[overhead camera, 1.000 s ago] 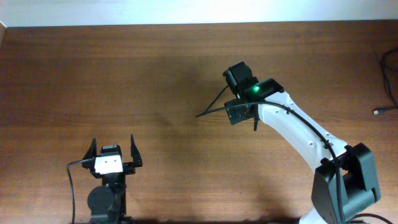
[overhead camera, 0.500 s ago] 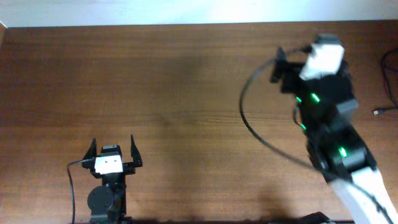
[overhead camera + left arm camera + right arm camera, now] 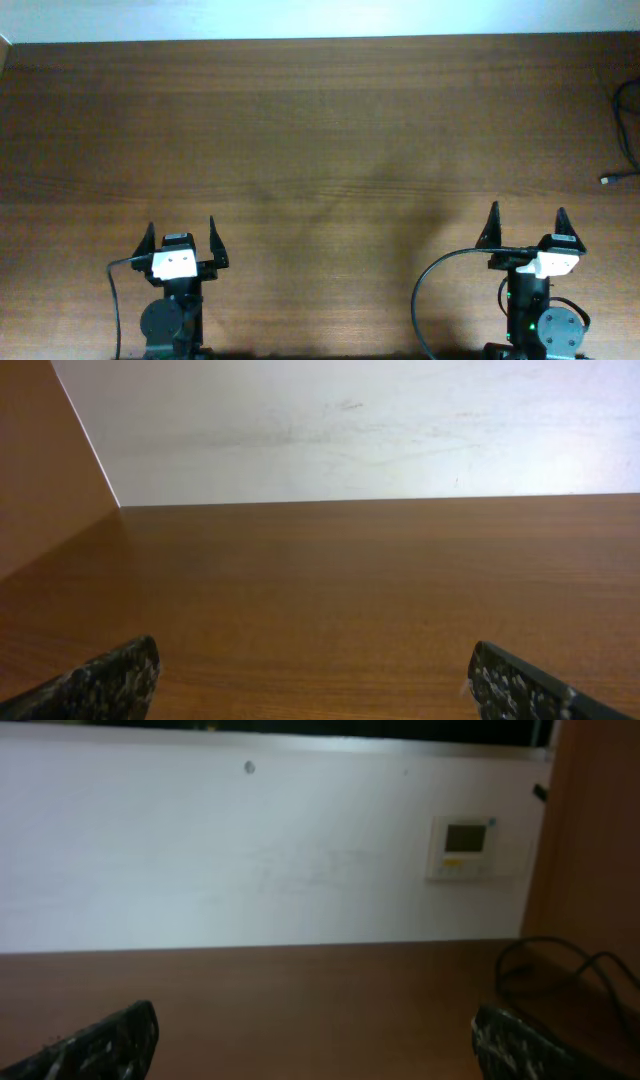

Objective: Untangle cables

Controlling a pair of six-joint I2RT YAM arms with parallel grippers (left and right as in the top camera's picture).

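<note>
A thin black cable (image 3: 628, 130) lies at the table's far right edge, partly cut off by the frame, with a small plug end (image 3: 606, 179). Its loops show at the right of the right wrist view (image 3: 560, 965). No tangle is in view. My left gripper (image 3: 181, 232) is open and empty at the front left; its wrist view shows only bare table between the fingertips (image 3: 315, 660). My right gripper (image 3: 525, 222) is open and empty at the front right, well short of the cable, and its wrist view shows the same (image 3: 315, 1020).
The brown wooden table (image 3: 320, 130) ends at a white wall at the back. A thicker arm cable (image 3: 425, 290) loops out left of the right arm's base, and another (image 3: 113, 290) hangs beside the left base. A wall thermostat (image 3: 462, 848) shows in the right wrist view.
My right arm has swung from the middle of the table back to the front right. The thin dark cord seen at its jaws earlier is the arm's own cable, still on it. The left arm has not moved.
</note>
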